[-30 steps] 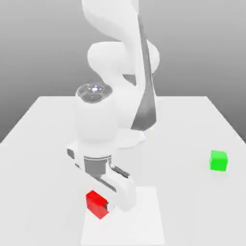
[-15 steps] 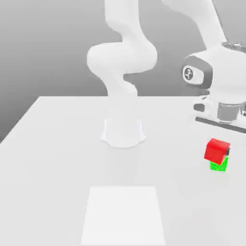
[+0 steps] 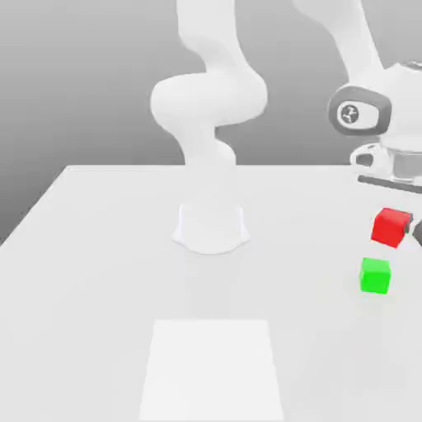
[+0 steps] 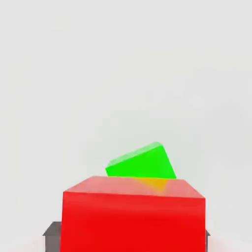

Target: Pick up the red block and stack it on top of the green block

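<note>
Block, the red one point(image 3: 390, 227), hangs at the right edge of the exterior view, pinched in the gripper point(image 4: 133, 242). Below it, lower and slightly left in that frame, the green block point(image 3: 375, 276) sits apart on the table point(image 3: 91, 288). A pale square point(image 3: 212, 369) lies bottom centre.

Red block point(image 3: 390, 227): smooth, glossy, plastic look; top face mirrors a yellowish patch in hand view. Green block point(image 3: 375, 276): smooth plain faces, plastic-like, slight sheen. Table point(image 3: 99, 272): smooth, pale, w/ soft satin finish. Arm point(image 3: 210, 107): smooth white shell, plastic look, semi-gloss, w/ darker grey trim nr the hand. Finger pads point(image 4: 52, 237): dark grey, matt-looking, material unclear.
</note>
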